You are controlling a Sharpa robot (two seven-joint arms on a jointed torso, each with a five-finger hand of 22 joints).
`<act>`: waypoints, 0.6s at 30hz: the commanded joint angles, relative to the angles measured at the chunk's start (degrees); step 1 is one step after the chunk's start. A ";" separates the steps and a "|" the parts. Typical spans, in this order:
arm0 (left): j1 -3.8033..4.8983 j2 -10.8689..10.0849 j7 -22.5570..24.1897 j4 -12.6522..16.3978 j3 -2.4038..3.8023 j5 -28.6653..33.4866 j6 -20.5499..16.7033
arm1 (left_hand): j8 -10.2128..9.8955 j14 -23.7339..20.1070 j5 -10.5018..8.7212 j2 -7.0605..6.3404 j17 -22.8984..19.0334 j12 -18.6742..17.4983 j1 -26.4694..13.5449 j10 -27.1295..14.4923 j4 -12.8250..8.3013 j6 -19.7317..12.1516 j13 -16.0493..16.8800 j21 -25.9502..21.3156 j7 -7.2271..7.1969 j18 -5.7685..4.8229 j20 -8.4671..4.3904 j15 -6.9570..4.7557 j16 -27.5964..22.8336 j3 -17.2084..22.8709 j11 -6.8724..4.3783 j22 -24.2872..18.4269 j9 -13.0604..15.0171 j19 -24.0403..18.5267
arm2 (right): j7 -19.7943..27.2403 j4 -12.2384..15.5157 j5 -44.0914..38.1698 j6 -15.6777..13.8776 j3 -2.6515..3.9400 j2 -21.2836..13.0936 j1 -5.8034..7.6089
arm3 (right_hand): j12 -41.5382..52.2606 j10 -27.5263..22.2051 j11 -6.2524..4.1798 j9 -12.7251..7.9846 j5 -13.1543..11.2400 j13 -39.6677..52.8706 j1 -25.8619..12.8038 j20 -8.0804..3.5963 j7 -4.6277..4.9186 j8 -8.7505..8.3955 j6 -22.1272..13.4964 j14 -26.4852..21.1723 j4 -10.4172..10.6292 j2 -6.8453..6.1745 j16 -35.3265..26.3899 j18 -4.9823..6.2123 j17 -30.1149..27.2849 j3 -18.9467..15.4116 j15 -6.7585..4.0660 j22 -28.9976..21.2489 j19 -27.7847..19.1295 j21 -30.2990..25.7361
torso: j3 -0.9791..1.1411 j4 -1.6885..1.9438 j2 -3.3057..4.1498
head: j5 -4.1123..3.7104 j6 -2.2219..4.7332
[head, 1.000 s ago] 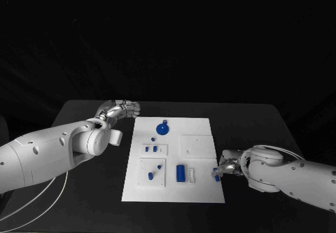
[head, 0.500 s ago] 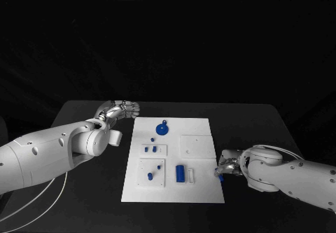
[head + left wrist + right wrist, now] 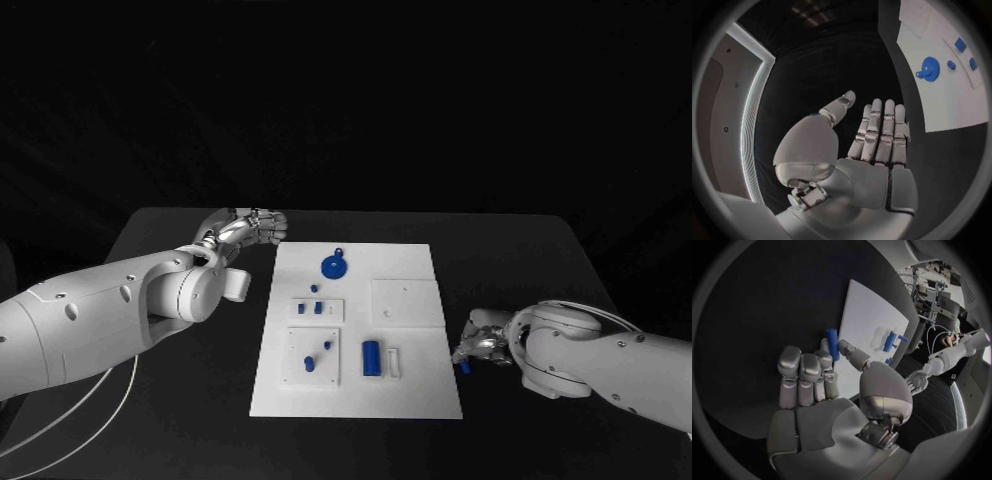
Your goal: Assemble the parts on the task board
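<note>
So a small blue peg (image 3: 832, 343) is pinched by the right hand (image 3: 482, 348) beside the task board (image 3: 411, 400), not yet seated; nothing is held by the open left hand (image 3: 870, 135).

Bare desk (image 3: 519, 250) is left right of the task board (image 3: 411, 400); its left half is crowded by blue parts (image 3: 333, 266).

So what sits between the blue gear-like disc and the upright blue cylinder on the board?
In the head view, a small white block carrying two little blue pegs lies between the blue disc and the blue cylinder on the task board.
</note>
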 commanded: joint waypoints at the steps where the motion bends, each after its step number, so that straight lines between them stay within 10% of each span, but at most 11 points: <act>1: 0.04 0.02 0.32 0.17 0.03 -0.03 0.26 | 0.36 -0.01 -0.14 -0.06 0.08 0.28 -0.69 -0.03 0.25 -0.56 -0.09 -0.36 0.03 0.93 0.17 0.33 -0.27 -0.04 0.21 0.10 -0.05 -0.07 | -0.52 0.96 1.59 -0.13 0.32 -0.78 0.97 | -0.28 0.44 0.05 0.38 -0.55 -0.09 -0.87 0.40 0.15 0.20 0.45 0.27 0.24 -0.12 -0.09 4.16 0.09 0.24 -0.02 0.94 0.04 0.36 | -0.01 -0.04 -0.03 | 0.07 0.04; 7: 0.04 0.14 0.33 0.16 0.02 -0.03 0.27 | 0.37 -0.01 -0.14 -0.06 0.10 0.28 -0.69 -0.03 0.27 -0.56 -0.10 -0.37 0.03 0.93 0.18 0.33 -0.29 -0.03 0.21 0.12 -0.06 -0.08 | -0.18 3.32 4.21 -0.33 1.00 -1.26 3.18 | -0.31 0.49 0.02 0.32 -0.87 -0.12 -1.35 0.42 0.13 0.19 0.56 0.27 0.47 -0.31 -0.08 4.16 0.11 0.23 -0.04 0.93 0.08 0.39 | -0.01 -0.02 -0.02 | 0.00 0.17; 18: 0.04 0.24 0.31 0.15 0.02 -0.03 0.32 | 0.39 -0.01 -0.14 -0.06 0.13 0.28 -0.70 -0.03 0.31 -0.56 -0.10 -0.38 0.04 0.93 0.19 0.34 -0.32 -0.03 0.20 0.15 -0.08 -0.10 | 0.52 4.03 12.28 -1.28 0.96 3.43 3.33 | -0.37 0.53 -0.05 0.19 -2.12 -0.14 -2.54 0.36 0.06 0.15 0.74 0.24 1.01 -0.19 -0.04 4.16 0.20 -0.23 -0.13 0.88 0.14 0.45 | -0.03 0.03 0.01 | -0.04 0.05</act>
